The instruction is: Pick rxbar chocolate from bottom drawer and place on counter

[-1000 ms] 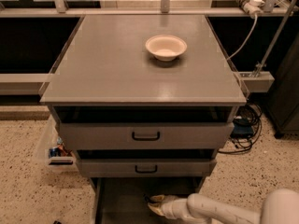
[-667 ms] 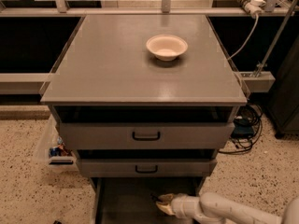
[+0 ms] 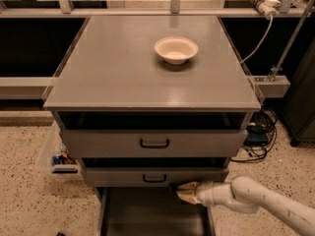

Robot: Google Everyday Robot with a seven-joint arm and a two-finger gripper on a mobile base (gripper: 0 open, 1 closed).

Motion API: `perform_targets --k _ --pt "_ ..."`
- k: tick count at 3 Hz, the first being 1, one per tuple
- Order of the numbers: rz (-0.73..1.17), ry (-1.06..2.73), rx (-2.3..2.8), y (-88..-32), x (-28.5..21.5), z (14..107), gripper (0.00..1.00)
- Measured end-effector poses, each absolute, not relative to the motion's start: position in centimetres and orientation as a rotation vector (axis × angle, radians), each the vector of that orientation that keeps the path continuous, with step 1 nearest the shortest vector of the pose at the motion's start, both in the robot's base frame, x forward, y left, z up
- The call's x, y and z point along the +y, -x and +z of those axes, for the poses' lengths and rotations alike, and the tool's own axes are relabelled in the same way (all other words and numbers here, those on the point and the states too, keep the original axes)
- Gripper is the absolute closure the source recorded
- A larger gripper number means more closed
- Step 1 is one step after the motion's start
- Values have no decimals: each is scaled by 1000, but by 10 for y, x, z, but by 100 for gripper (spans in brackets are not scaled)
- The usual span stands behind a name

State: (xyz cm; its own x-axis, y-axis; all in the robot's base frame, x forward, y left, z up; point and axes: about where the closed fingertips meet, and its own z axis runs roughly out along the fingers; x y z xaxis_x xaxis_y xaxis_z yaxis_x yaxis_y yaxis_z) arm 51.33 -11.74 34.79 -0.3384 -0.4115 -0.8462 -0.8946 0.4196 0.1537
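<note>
While bottom drawer (image 3: 147, 215) stands open, gripper (image 3: 182, 192) is at its back edge, right of centre; grip state: can't tell. Bar not visible, maybe under it. Counter (image 3: 123, 73) holds just a bowl (image 3: 176, 49) nr rear edge, so lift + place remain.

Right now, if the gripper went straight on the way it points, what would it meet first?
The gripper points left, low over the open, wide grey bottom drawer. Its path looks free up to that drawer's left wall, though depth is unclear.
</note>
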Motion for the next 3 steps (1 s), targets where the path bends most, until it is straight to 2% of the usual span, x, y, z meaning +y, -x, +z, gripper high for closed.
perform_targets --k 1,3 --pt "885 1134 1879 -510 -113 361 100" --pt "890 1152 1869 -500 -109 368 100"
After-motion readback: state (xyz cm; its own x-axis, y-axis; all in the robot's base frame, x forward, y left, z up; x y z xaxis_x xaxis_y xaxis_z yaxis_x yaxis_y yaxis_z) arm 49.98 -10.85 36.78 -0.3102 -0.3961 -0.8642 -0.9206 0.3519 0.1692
